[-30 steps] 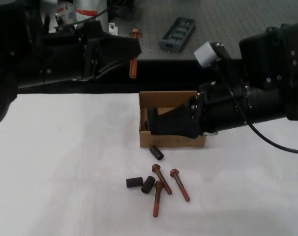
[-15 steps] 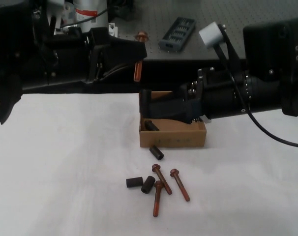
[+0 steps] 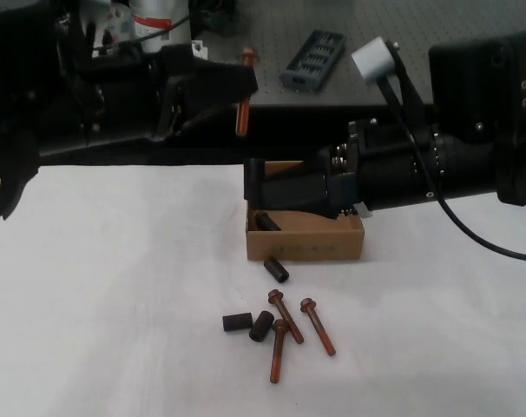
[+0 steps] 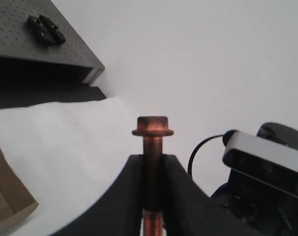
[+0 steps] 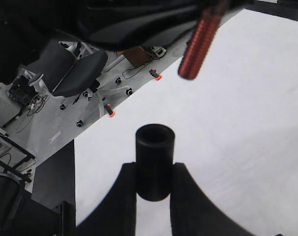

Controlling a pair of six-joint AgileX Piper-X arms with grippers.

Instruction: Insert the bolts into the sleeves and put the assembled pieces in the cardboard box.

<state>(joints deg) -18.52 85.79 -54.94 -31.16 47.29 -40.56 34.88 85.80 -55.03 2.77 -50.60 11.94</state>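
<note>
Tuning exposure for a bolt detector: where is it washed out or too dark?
High view: white cover bright, loose bolts clear with barely any shadow, arms near-black. Left wrist view: backdrop washed plain white, a soft sheen on the bolt in the left gripper. Right wrist view: the sleeve in the right gripper is a dark silhouette.

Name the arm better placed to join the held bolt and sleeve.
Probably left: the left gripper holds the bolt tip-down above the sleeve, which the right gripper holds open end up; lowering it looks simplest.
</note>
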